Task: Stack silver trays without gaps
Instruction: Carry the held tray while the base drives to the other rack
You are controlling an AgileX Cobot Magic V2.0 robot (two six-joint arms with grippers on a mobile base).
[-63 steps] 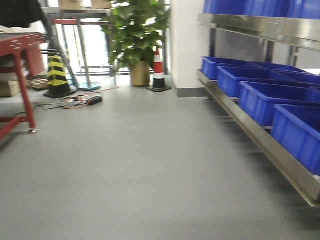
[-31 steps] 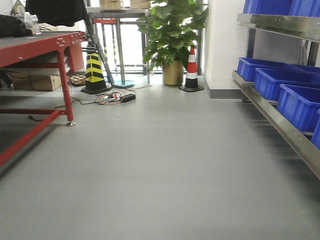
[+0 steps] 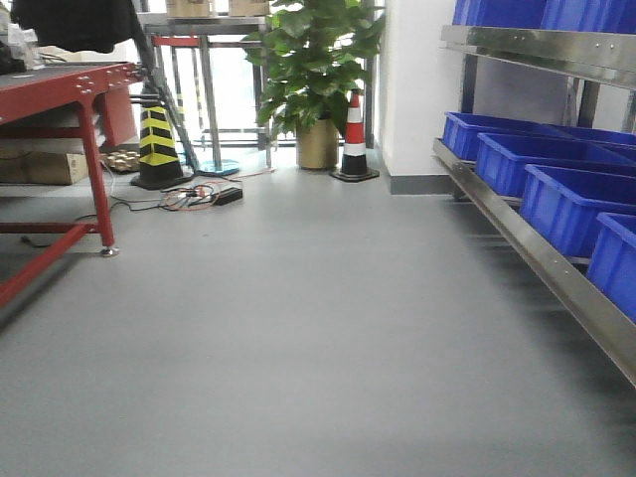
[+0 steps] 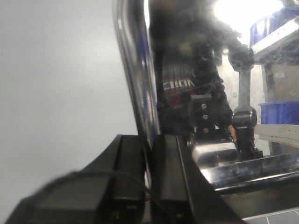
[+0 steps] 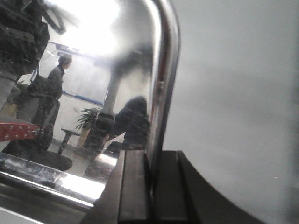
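No silver trays or arms appear in the front view. In the left wrist view a shiny silver tray (image 4: 196,70) stands edge-up and fills the right half. My left gripper (image 4: 150,140) is shut on its rounded rim, one black finger (image 4: 128,168) on each side. The right wrist view shows a mirror-like silver tray (image 5: 117,70) on the left, and my right gripper (image 5: 152,156) is shut on its rim in the same way. Grey floor lies behind both rims. I cannot tell whether both grippers hold the same tray.
Ahead is grey floor. A steel rack (image 3: 537,263) with several blue bins (image 3: 566,199) runs along the right. A red table (image 3: 60,84) stands on the left. At the back are a yellow-black cone (image 3: 157,149), cables (image 3: 199,197), a potted plant (image 3: 318,70) and a red-white cone (image 3: 354,139).
The front view swung left, bringing the red table in and pushing the blue bins toward the right edge. It then swung back slightly right.
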